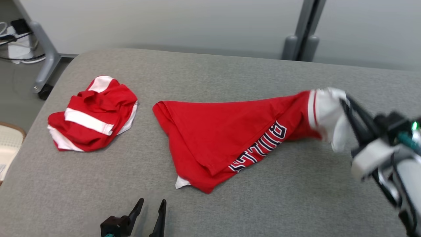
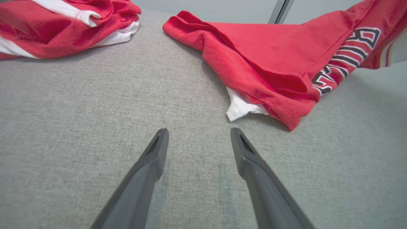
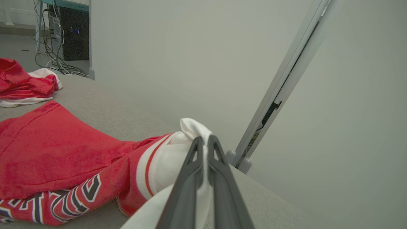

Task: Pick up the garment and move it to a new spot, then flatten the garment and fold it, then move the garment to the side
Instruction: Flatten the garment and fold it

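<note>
Cloth of a grey, finely flecked weave covers the desk [image 1: 210, 69], which has a rounded corner at far left above a grey frame leg [image 1: 46, 62] on the floor. Just inside that corner lies a crumpled bundle [image 1: 93, 115] of red fabric with broad white bands, heaped in soft folds and well apart from everything else.

Next, at the bottom edge, the left end effector [image 1: 152, 200] hangs over bare cloth with its two dark, tapering fingers spread wide and nothing between them. Its own wrist view shows what the head view barely hints at. A small white flap pokes out from under the near red corner just beyond the fingertips, and the red fabric has a fuzzy nap.

The garment [image 1: 223, 131] lies across the middle of the desk, red and roughly triangular. A doubled-over edge marks its left end, and a strip of dark block letters outlined in white runs along its lower side. It narrows to the right into a white band edged with a thin red stripe, and that end lifts off the surface.

There the right end effector [image 3: 205, 140] is clamped tight on the white band. Its wrist view shows the slim fingers pressed together with white fabric bunched above and hanging below them, while the head view gives only a blurred dark shape. That wrist view also takes in a dark box [image 3: 75, 38] with tangled cables [image 3: 52, 47] beyond the desk, and a slanted grey post [image 3: 286, 86] against the plain pale wall.
</note>
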Tool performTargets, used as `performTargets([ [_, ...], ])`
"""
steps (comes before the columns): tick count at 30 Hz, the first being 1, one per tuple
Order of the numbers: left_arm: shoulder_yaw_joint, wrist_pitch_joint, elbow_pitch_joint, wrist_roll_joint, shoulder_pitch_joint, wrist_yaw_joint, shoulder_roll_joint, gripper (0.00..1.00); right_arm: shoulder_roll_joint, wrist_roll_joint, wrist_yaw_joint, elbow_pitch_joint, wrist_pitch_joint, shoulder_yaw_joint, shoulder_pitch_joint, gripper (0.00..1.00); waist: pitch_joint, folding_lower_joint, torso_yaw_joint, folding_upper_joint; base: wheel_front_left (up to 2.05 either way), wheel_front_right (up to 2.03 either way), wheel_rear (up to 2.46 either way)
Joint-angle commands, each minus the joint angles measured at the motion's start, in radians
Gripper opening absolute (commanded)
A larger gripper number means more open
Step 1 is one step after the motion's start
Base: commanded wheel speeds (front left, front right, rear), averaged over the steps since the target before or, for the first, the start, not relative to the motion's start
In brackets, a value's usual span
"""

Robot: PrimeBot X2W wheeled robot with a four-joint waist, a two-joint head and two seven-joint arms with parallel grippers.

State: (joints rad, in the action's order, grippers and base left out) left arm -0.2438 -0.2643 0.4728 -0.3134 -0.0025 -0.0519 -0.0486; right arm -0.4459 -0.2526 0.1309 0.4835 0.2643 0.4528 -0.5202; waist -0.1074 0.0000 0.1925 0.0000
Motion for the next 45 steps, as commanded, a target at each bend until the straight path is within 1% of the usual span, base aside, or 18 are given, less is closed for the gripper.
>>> performTargets([
  [1,0.004,0.000,-0.004,0.007,-0.013,-0.002,-0.004,1.00,0.001,0.000,0.000,0.004,0.000,-0.002,0.022,0.00,0.001,0.0000,-0.021,0.0000,0.00,0.00,0.00],
  [6,0.013,0.000,-0.003,0.013,-0.018,-0.010,-0.004,1.00,0.028,0.037,0.000,0.045,0.000,-0.020,0.175,0.00,0.019,0.0000,-0.061,0.0000,0.00,0.00,0.00],
  [9,0.012,0.000,-0.005,0.012,-0.019,-0.015,-0.004,1.00,0.067,0.048,0.000,0.068,0.000,-0.020,0.235,0.00,0.034,0.0000,-0.081,0.0000,0.00,0.00,0.00],
  [10,0.013,0.000,-0.007,0.008,-0.019,-0.015,-0.004,1.00,0.078,0.045,0.000,0.073,0.000,-0.013,0.248,0.40,0.041,0.0000,-0.087,0.0000,0.00,0.00,0.00],
  [11,0.013,0.000,-0.009,0.006,-0.018,-0.017,-0.004,1.00,0.088,0.033,0.000,0.075,0.000,-0.010,0.259,1.00,0.048,0.0000,-0.094,0.0000,0.00,0.00,0.00],
  [14,0.013,0.000,-0.015,0.000,-0.008,-0.016,-0.004,1.00,0.116,0.010,0.000,0.041,0.000,-0.030,0.291,1.00,0.071,0.0000,-0.117,0.0000,0.00,0.00,0.00],
  [18,0.014,0.000,-0.026,-0.011,0.010,-0.012,-0.004,1.00,0.152,0.004,0.000,-0.017,0.000,-0.100,0.347,1.00,0.097,0.0000,-0.155,0.0000,0.00,0.00,0.00],
  [23,0.010,0.000,-0.031,-0.036,-0.001,-0.008,-0.003,1.00,0.197,0.035,0.000,-0.075,0.000,-0.175,0.393,1.00,0.110,0.0000,-0.194,0.0000,0.00,0.00,0.00],
  [30,-0.037,0.000,0.012,-0.066,-0.046,-0.006,-0.004,1.00,0.237,0.068,0.000,-0.115,0.000,-0.226,0.411,1.00,0.101,0.0000,-0.236,0.0000,0.00,0.00,0.00],
  [37,-0.076,0.000,0.091,-0.152,-0.087,0.011,-0.004,1.00,0.238,0.076,0.000,-0.112,0.000,-0.226,0.403,1.00,0.080,0.0000,-0.284,0.0000,0.00,0.00,0.00],
  [45,-0.071,0.000,0.097,-0.201,-0.104,0.022,-0.004,1.00,0.226,0.073,0.000,-0.108,0.000,-0.235,0.396,1.00,0.060,0.0000,-0.314,0.0000,0.00,0.00,0.00],
])
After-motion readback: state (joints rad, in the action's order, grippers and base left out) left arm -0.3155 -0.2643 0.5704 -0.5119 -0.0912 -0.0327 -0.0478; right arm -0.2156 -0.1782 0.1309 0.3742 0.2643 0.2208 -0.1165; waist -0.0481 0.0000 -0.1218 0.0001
